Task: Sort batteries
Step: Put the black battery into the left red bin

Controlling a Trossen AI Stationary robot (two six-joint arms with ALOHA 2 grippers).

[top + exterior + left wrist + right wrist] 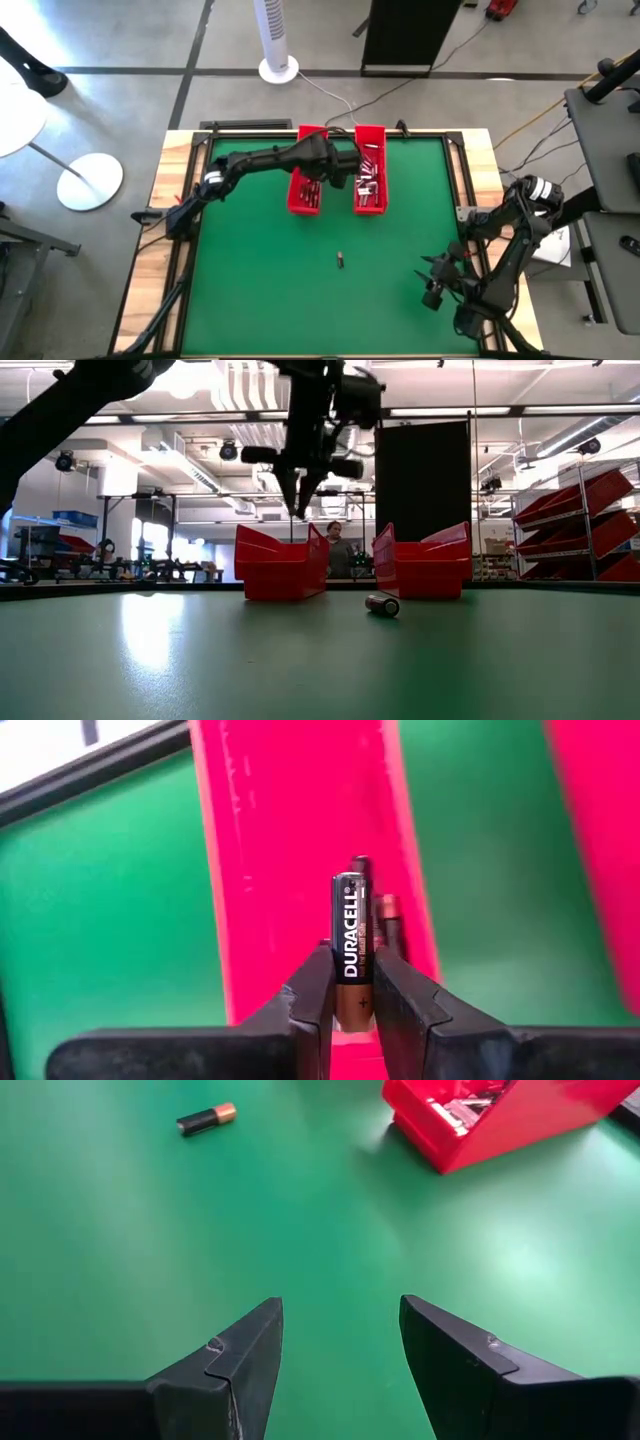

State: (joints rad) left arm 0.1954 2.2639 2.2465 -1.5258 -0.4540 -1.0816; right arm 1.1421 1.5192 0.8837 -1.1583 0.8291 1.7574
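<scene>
Two long red trays stand side by side at the table's far middle, the left tray and the right tray, each with batteries inside. My left gripper hangs high above the left tray, shut on a black-and-copper battery. More batteries lie in the tray below it. One loose battery lies on its side on the green mat. My right gripper stands open over the mat near the right edge, with nothing between its fingers. My left gripper pinches the battery's copper end between its two fingers. The battery lies along the fingers, and its black end sticks out past the fingertips. The fingers slant steeply down from above. The battery is lifted clear, high over the tray.
The loose battery lies on the mat between my right gripper and the trays, also in the low view as a battery in front of the right tray. A person stands in the room beyond the table.
</scene>
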